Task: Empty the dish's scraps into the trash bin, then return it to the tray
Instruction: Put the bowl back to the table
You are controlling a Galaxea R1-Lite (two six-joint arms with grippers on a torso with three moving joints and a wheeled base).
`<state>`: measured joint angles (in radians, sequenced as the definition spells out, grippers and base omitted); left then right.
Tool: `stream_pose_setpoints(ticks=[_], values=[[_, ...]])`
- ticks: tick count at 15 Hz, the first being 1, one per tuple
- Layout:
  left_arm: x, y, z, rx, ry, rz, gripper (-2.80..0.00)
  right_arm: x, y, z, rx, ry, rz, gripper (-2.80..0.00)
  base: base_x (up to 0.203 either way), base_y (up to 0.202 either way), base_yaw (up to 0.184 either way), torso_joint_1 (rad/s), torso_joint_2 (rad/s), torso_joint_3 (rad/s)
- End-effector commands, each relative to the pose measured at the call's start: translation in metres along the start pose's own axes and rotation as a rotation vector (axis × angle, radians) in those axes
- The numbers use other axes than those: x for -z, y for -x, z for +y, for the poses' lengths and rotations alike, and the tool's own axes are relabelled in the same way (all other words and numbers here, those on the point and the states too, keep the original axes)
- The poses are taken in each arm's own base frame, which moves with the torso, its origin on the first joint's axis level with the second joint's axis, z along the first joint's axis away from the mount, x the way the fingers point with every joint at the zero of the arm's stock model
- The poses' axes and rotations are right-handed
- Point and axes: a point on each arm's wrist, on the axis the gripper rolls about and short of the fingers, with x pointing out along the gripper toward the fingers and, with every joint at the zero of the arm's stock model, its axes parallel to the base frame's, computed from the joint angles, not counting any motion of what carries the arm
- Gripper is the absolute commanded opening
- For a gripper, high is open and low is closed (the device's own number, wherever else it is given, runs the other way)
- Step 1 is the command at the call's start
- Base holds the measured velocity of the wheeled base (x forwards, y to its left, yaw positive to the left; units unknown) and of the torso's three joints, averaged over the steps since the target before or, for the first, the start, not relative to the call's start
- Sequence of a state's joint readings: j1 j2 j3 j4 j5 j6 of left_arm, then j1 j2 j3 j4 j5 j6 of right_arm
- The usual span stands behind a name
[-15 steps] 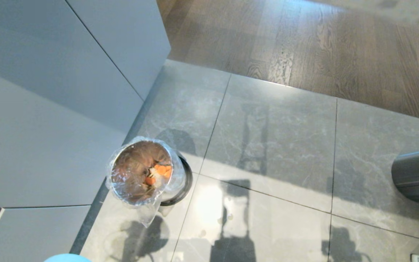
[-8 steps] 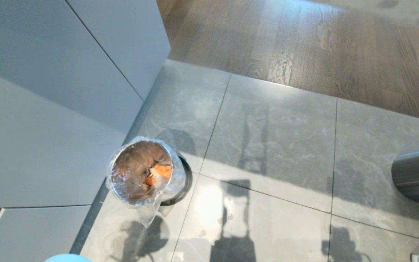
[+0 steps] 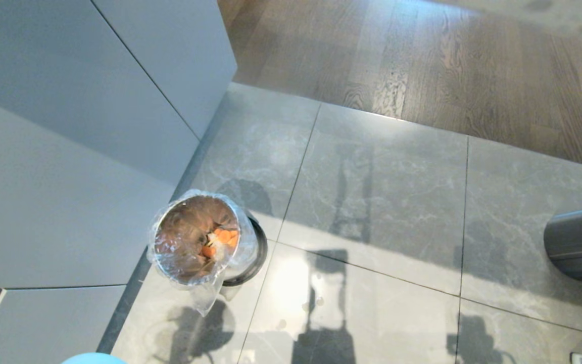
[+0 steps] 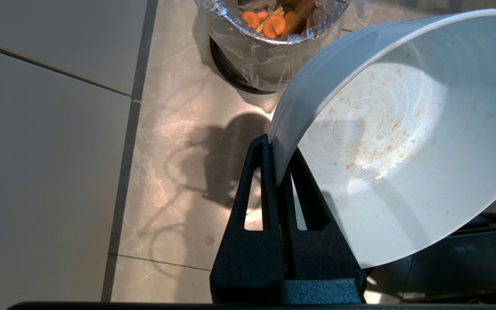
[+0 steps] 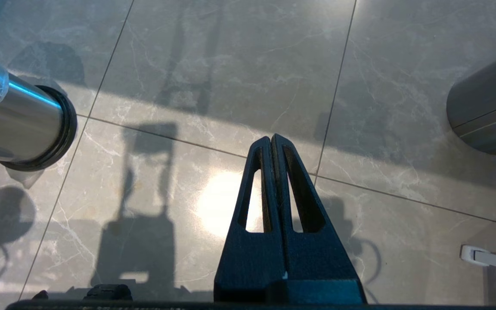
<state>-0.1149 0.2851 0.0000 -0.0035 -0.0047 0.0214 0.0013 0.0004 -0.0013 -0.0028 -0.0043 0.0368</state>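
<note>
Left wrist view: black ribbed left fingers [image 4: 276, 146] pinch the smooth round dish [image 4: 403, 142] rim, right fingers [image 5: 272, 142] closed empty

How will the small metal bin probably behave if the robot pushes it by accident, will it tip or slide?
The bin looks tall and narrow on its black base ring, so it may tip easily. It holds only a few scraps, so it is probably light. On the glossy floor tiles it might also slide.

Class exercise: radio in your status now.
Left gripper shut on dish rim; right gripper shut, empty. Scraps in trash bin. Nothing obstructing.
</note>
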Motion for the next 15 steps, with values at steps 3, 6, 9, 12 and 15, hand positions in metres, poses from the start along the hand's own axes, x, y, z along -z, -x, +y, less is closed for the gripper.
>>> stream_pose_setpoints(ticks=[3,6,9,12,15], values=[[0.0000,-0.0001,0.0000,0.000,0.001,0.002,-2.80,-0.0001,0.0001,0.0000,0.000,0.000,-0.001,-2.80,0.000,0.000,0.000,0.000,0.00,0.000],[0.0000,-0.0001,0.0001,-0.003,0.000,0.002,-2.80,0.0003,0.0000,0.0000,0.000,0.000,0.000,-2.80,0.000,0.000,0.000,0.000,0.00,0.000],[0.0000,-0.0001,0.0001,-0.003,0.000,0.002,-2.80,0.0003,-0.0001,0.0000,0.000,0.000,0.001,-2.80,0.000,0.000,0.000,0.000,0.00,0.000],[0.0000,-0.0001,0.0001,-0.003,0.000,0.002,-2.80,-0.0001,0.0001,0.0000,0.000,0.000,-0.001,-2.80,0.000,0.000,0.000,-0.002,0.00,0.009],[0.0000,-0.0001,0.0001,-0.003,0.001,0.002,-2.80,-0.0001,0.0001,0.0000,0.000,0.000,-0.001,-2.80,0.000,0.000,0.000,0.001,0.01,0.130]])
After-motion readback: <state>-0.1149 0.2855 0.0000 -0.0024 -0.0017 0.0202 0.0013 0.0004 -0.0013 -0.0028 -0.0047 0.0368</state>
